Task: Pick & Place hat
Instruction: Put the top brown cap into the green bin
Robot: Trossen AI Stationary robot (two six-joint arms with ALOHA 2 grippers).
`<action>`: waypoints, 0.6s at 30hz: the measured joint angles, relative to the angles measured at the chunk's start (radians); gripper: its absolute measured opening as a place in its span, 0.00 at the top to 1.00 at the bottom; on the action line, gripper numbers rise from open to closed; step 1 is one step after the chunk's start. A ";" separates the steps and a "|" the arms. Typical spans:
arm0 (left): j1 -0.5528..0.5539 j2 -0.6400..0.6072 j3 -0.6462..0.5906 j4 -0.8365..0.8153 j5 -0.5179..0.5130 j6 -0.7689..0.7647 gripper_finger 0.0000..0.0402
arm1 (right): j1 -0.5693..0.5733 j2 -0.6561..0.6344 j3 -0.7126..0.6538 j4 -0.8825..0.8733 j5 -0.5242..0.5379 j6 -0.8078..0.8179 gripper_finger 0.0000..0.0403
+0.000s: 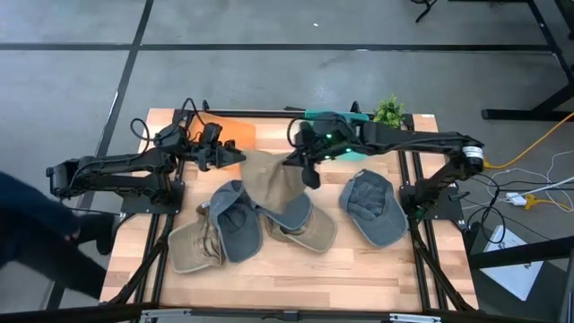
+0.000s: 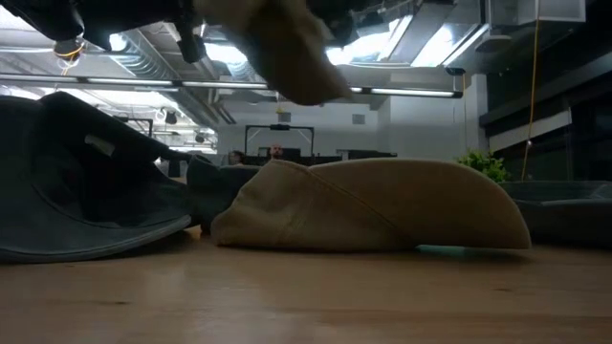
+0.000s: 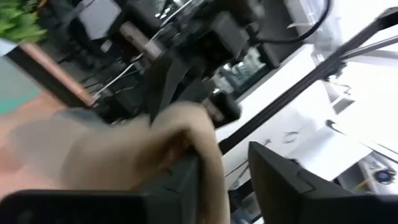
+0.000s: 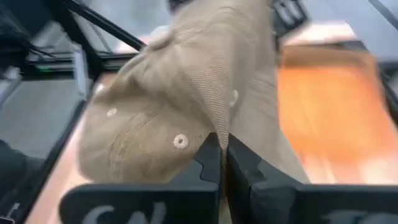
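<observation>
A tan corduroy hat (image 1: 272, 184) hangs in the air between my two grippers, above the hats that lie on the table. The low view shows it (image 2: 287, 48) well clear of them. My right gripper (image 4: 221, 140) reaches in from the table's right and is shut on the hat. My left gripper (image 3: 233, 168) comes from the table's left to the hat's left edge and is open. My left gripper has its fingers apart. The hat's edge (image 3: 214, 180) lies against the inner side of one finger (image 3: 183, 183), and the other finger stands clear of the cloth. My right gripper pinches a raised fold of the hat's crown (image 4: 217, 121) between its two fingers. It comes from the table's right, slanting down. The hat is lifted clear of the table and drapes away from the fingers toward my left gripper.
On the table lie a tan hat (image 1: 197, 244), two grey hats (image 1: 235, 220), another tan hat (image 1: 309, 229) and a grey hat (image 1: 372, 208). An orange mat (image 1: 238, 133), a teal mat (image 1: 336, 117) and a small plant (image 1: 387, 109) sit along the far edge.
</observation>
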 joint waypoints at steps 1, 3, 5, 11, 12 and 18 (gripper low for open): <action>0.000 0.000 0.000 -0.021 -0.002 0.006 0.64 | 0.000 -0.019 0.000 -0.039 0.027 0.013 0.98; 0.002 0.000 0.000 -0.066 -0.015 0.030 0.60 | 0.000 -0.053 0.000 -0.103 0.091 0.045 0.98; 0.002 0.000 0.000 -0.101 -0.054 0.049 0.55 | 0.000 -0.083 0.000 -0.165 0.175 0.094 0.98; -0.026 0.001 0.000 -0.107 -0.222 0.154 0.50 | -0.001 -0.109 0.000 -0.242 0.407 0.235 0.98; -0.034 0.001 0.000 -0.103 -0.253 0.166 0.50 | -0.003 -0.107 0.000 -0.243 0.415 0.246 0.98; -0.106 0.057 0.066 -0.110 -0.414 0.263 0.50 | -0.012 -0.055 0.000 -0.188 0.400 0.289 0.98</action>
